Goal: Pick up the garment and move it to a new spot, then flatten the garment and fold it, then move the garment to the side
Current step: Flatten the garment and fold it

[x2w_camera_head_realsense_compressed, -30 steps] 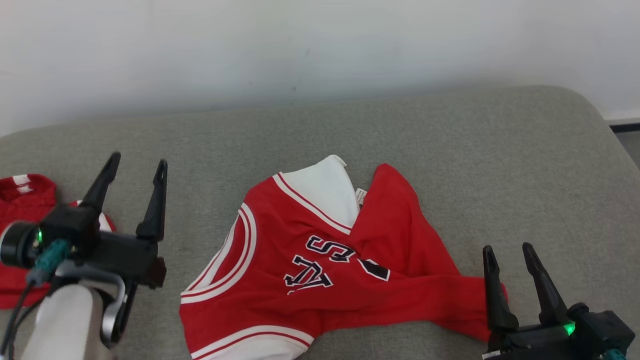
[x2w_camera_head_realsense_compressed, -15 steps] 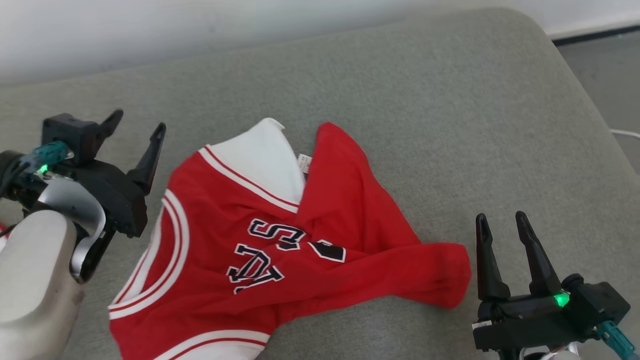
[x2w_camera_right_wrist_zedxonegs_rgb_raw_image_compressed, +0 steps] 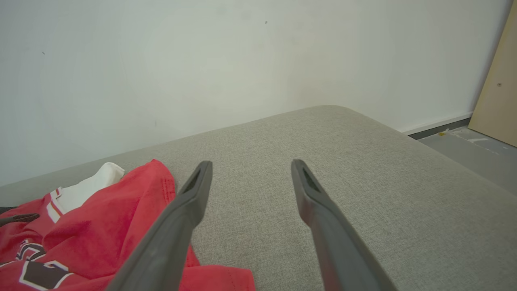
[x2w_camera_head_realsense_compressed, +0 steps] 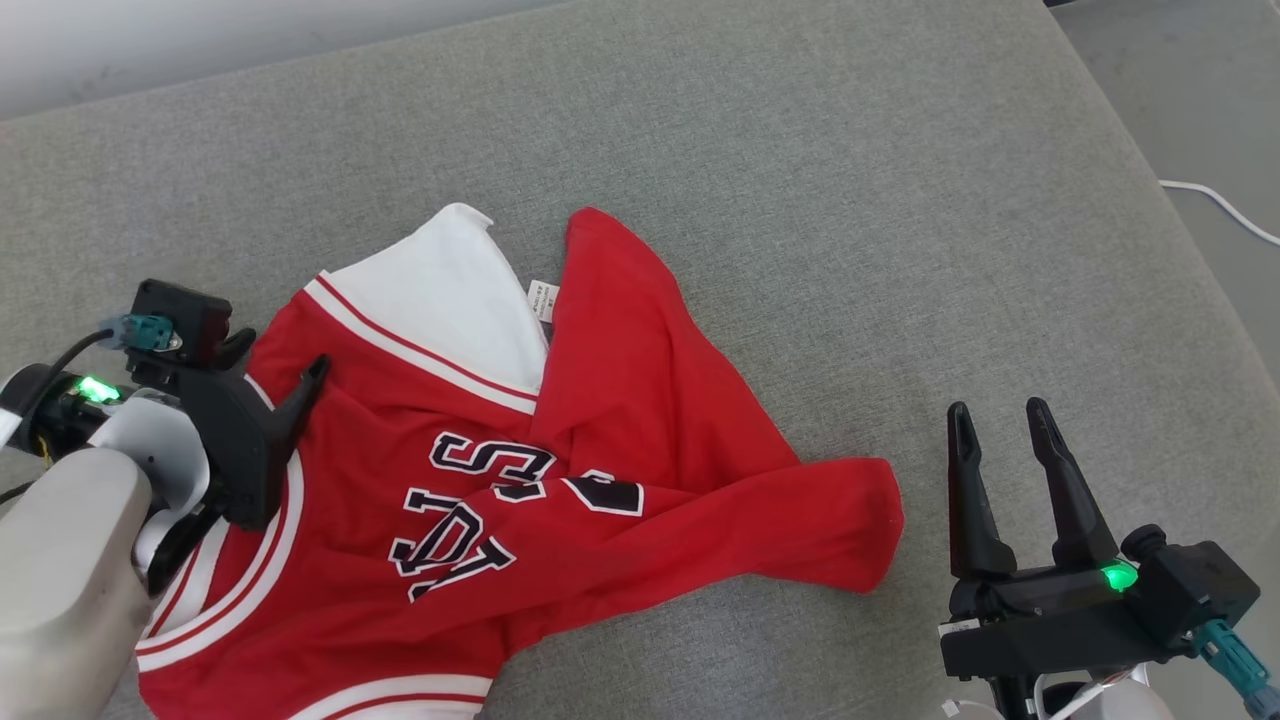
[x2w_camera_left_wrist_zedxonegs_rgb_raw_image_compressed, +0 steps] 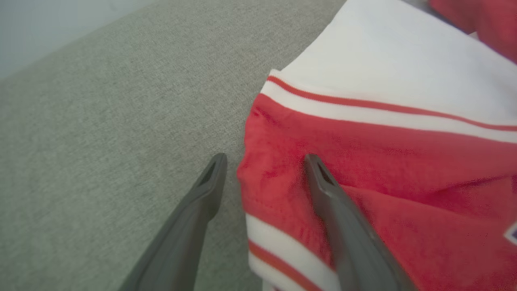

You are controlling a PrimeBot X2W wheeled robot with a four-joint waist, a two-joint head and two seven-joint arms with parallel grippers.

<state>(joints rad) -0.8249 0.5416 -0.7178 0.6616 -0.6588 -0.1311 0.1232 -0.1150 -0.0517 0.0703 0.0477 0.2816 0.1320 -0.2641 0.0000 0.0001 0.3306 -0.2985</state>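
The left claw (x2w_camera_head_realsense_compressed: 280, 357) is closing in on the jersey (x2w_camera_head_realsense_compressed: 620, 400). A second ago it was hanging well off to the garment's side over bare cushion (x2w_camera_head_realsense_compressed: 800, 150). Now it is standing wide open over the striped shoulder edge. In the left wrist view the red edge is lying between its fingers, one finger over the cushion and the other over the cloth. Whether the tips are pressing down yet, I cannot tell. That is looking like the set-up for the first pick, with the grasp itself not yet made and nothing lifted. The right claw (x2w_camera_head_realsense_compressed: 1000, 408) is also spread open and gripping nothing. It is waiting just beside the jersey's long red end, a strip of cushion showing between them. The jersey is lying crumpled between the two claws, twisted over itself, with its white inner panel and label turned up ahead of the left claw. Against the earlier frames the whole head view is sliding, so the camera is tipping down and turning. The jersey's folds are looking unchanged, and only the left claw is truly gaining on the cloth.
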